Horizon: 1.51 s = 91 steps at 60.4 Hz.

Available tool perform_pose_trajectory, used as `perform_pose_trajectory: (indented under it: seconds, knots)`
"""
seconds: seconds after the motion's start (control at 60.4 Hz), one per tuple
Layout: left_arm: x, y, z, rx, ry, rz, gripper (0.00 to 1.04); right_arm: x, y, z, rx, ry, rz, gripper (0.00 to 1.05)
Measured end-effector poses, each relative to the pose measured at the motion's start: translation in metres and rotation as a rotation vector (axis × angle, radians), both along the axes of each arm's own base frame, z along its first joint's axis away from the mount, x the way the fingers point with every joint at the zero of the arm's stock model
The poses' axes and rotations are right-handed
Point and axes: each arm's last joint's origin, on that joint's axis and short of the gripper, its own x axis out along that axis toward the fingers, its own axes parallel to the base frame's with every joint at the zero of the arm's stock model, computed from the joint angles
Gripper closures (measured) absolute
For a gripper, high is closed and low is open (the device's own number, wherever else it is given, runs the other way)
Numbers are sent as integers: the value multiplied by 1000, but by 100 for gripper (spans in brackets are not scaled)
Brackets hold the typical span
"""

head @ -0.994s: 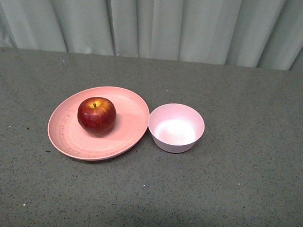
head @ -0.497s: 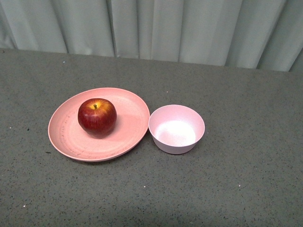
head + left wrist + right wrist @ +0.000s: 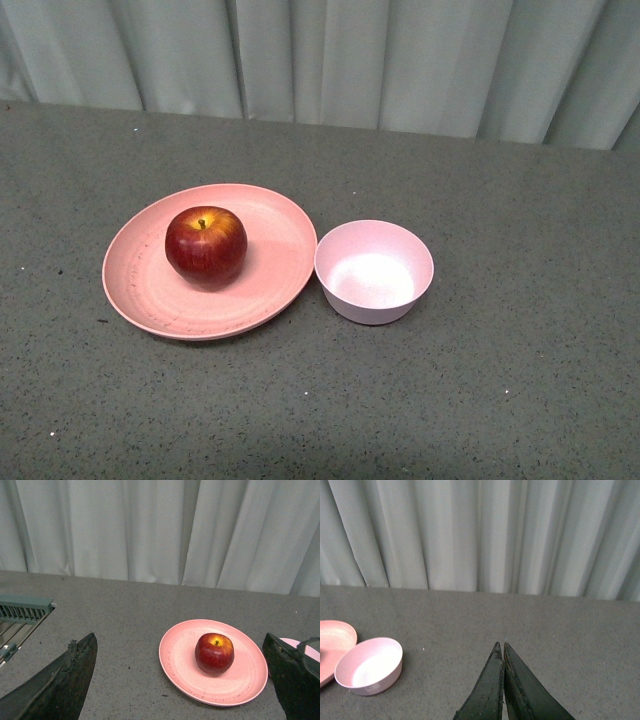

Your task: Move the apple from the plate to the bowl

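The dark-red apple (image 3: 205, 244) with a yellow patch at its stem sits on the wide salmon-pink plate (image 3: 150, 290), left of centre on the table. The small pale pink bowl (image 3: 373, 270) stands empty just right of the plate, touching its rim. No gripper shows in the front view. In the left wrist view my left gripper (image 3: 182, 645) is open, with its jaws wide apart, some way short of the apple (image 3: 214, 653) and plate (image 3: 180, 660). In the right wrist view my right gripper (image 3: 500, 645) is shut and empty above bare table, with the bowl (image 3: 369, 665) off to one side.
The table is a dark grey speckled surface (image 3: 500, 400) backed by a pale curtain (image 3: 330, 60). A grey metal rack or grille (image 3: 22, 610) shows at the table's edge in the left wrist view.
None of the objects has moved; the front view shifts by only a few pixels between frames.
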Motion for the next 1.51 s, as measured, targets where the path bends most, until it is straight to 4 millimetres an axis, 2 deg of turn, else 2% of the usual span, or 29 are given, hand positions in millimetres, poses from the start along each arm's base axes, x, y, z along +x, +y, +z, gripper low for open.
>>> perform_pose_trajectory:
  seconds: [0.282, 0.398, 0.497, 0.58, 0.729, 0.812, 1.127, 1.309, 1.508]
  knots:
    - [0, 0, 0, 0, 0, 0, 7, -3, 0, 2, 0, -30, 0, 104]
    - [1, 1, -2, -25, 43, 52, 7, -3, 0, 2, 0, -31, 0, 82]
    - [14, 1, -6, -56, 109, 94, 7, -3, 0, 2, 0, -31, 0, 66]
    - [38, -1, 4, -106, 131, 67, 7, -3, 0, 2, 0, -31, 0, 45]
    - [81, -15, 13, -105, 177, -58, 7, -3, 0, 2, 0, -31, 0, 20]
    - [109, -24, 9, -102, 250, -115, 7, -3, 0, 2, 0, -31, 0, 8]
    - [198, -66, -20, -17, 495, -234, 7, -3, 0, 2, 1, -31, 0, 9]
    - [228, -84, -43, 15, 586, -271, 7, -3, 0, 2, 1, -31, 0, 9]
    - [249, -94, -55, 28, 625, -267, 7, -3, 0, 2, 1, -31, 0, 9]
